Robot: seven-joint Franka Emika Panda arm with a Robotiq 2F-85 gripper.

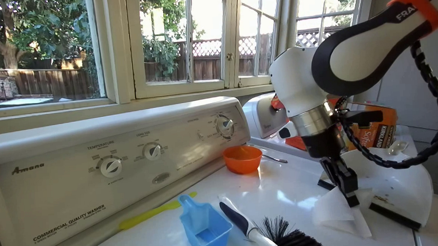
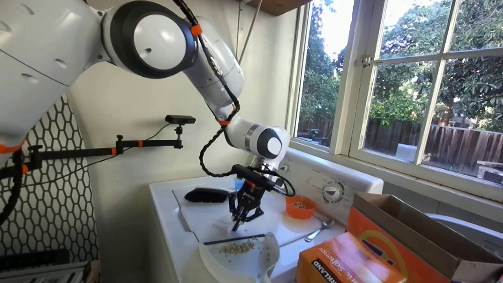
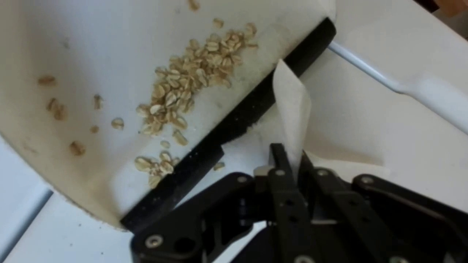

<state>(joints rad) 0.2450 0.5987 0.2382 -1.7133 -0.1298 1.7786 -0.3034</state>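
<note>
We see the gripper (image 3: 292,155) with its jaws almost together, pinching a fold of paper (image 3: 292,98); only that thin layer seems to part them. In the wrist view 1 corner juts across the lip (image 3: 241,113) of the pan (image 3: 91,40); the rest spreads on the lid (image 1: 246,189) below. 1 loose flake (image 3: 218,166) sits just outside the lip, apparently on the paper. Inside the pan we find a heap of oats (image 3: 193,69) near the lip, with strays deeper in.

That pan worries us most: a low sideways drag could catch its lip, shove or tip it, and spill the heap. A hard pull could tear the paper or let it slip, because so little is gripped, and tilting it could roll the flake off.

Farther out we have the brush (image 2: 206,195), the bowl (image 1: 243,163), the spoon (image 1: 276,158) and the scoop (image 1: 202,223). The bowl holds what look like more oats, so a bump from the arm (image 1: 366,49) could scatter them. Beyond stand 2 boxes (image 2: 342,259), with the windows (image 1: 233,42) farthest off.
</note>
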